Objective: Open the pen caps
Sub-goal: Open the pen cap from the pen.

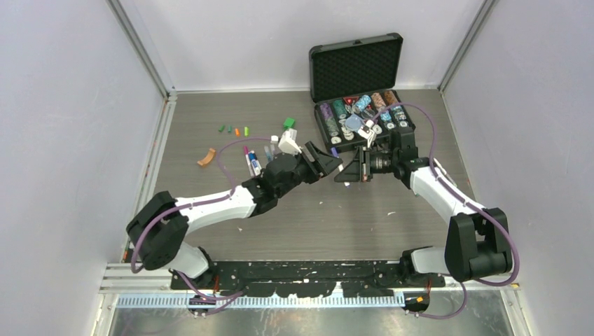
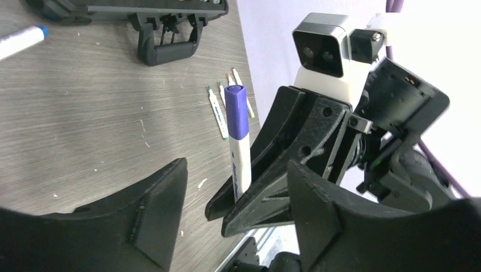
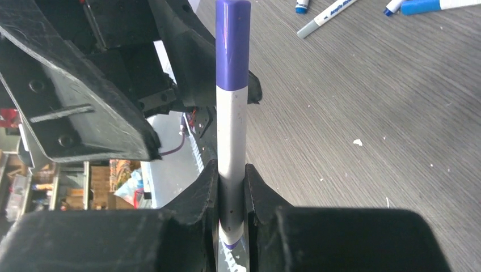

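No text reads clearly: blue print on one lying pen (image 3: 330,13) (grey-tipped) is too blurred.

Two arms reach from the near edge toward the middle of the tabletop, tips almost meeting, the left pincer (image 1: 333,165) spread wide and facing the right pincer (image 3: 231,182), which is clamped on a pen (image 3: 232,127).
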You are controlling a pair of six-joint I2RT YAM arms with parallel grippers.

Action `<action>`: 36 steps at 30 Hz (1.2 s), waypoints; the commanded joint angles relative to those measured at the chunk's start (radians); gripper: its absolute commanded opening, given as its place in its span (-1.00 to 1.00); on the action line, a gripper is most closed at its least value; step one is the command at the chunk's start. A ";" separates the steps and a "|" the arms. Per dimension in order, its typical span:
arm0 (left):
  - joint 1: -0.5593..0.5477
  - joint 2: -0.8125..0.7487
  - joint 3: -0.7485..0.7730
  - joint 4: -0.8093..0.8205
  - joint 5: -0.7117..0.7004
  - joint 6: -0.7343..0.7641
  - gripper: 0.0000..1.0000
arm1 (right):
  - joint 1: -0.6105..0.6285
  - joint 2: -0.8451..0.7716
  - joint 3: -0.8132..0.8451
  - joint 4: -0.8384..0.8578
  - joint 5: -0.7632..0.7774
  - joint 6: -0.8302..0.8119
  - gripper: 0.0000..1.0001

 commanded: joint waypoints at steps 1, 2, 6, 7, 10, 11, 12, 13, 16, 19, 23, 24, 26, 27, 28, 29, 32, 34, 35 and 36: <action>0.024 -0.115 -0.055 0.135 0.019 0.104 0.41 | 0.003 -0.024 0.088 -0.184 -0.059 -0.245 -0.99; 0.031 -0.127 -0.067 0.149 0.032 0.118 0.47 | 0.003 -0.023 0.104 -0.254 -0.072 -0.306 -0.99; 0.058 -0.144 -0.095 0.221 0.099 0.129 0.49 | 0.005 -0.013 0.131 -0.349 -0.103 -0.409 -1.00; 0.061 -0.143 -0.097 0.238 0.111 0.131 0.49 | 0.005 -0.010 0.134 -0.361 -0.111 -0.424 -0.99; 0.062 -0.127 -0.087 0.261 0.129 0.135 0.47 | 0.005 -0.011 0.135 -0.371 -0.135 -0.437 -1.00; 0.062 -0.120 -0.079 0.261 0.133 0.133 0.45 | 0.005 -0.013 0.135 -0.371 -0.139 -0.438 -0.99; 0.062 -0.113 -0.071 0.264 0.137 0.133 0.43 | 0.005 -0.014 0.134 -0.371 -0.142 -0.439 -1.00; 0.063 -0.107 -0.066 0.267 0.140 0.131 0.40 | 0.005 -0.016 0.134 -0.371 -0.146 -0.440 -0.99; 0.061 -0.089 -0.054 0.265 0.142 0.121 0.33 | 0.005 -0.019 0.134 -0.372 -0.159 -0.440 -0.99; 0.061 -0.076 -0.051 0.266 0.141 0.112 0.28 | 0.005 -0.021 0.134 -0.371 -0.169 -0.440 -1.00; 0.061 -0.063 -0.056 0.258 0.140 0.097 0.27 | 0.005 -0.021 0.134 -0.370 -0.182 -0.440 -1.00; 0.062 -0.058 -0.056 0.264 0.141 0.093 0.27 | 0.005 -0.019 0.134 -0.369 -0.180 -0.440 -0.99; 0.062 -0.047 -0.052 0.282 0.141 0.080 0.26 | 0.006 -0.014 0.134 -0.369 -0.181 -0.439 -1.00; 0.061 -0.041 -0.049 0.288 0.151 0.073 0.23 | 0.007 -0.011 0.134 -0.370 -0.179 -0.438 -1.00; 0.061 -0.034 -0.044 0.296 0.171 0.068 0.20 | 0.009 -0.008 0.134 -0.370 -0.178 -0.437 -1.00; 0.061 -0.027 -0.039 0.301 0.179 0.065 0.17 | 0.011 -0.006 0.134 -0.369 -0.175 -0.437 -0.99; 0.061 -0.012 -0.031 0.317 0.196 0.051 0.00 | 0.015 -0.003 0.135 -0.370 -0.169 -0.437 -1.00; 0.061 -0.008 -0.031 0.328 0.200 0.043 -0.10 | 0.014 -0.002 0.135 -0.369 -0.165 -0.437 -0.99; 0.061 -0.008 -0.032 0.331 0.201 0.040 -0.17 | 0.015 -0.002 0.135 -0.370 -0.163 -0.437 -1.00; 0.061 -0.009 -0.035 0.334 0.202 0.036 -0.24 | 0.015 -0.002 0.135 -0.370 -0.160 -0.437 -1.00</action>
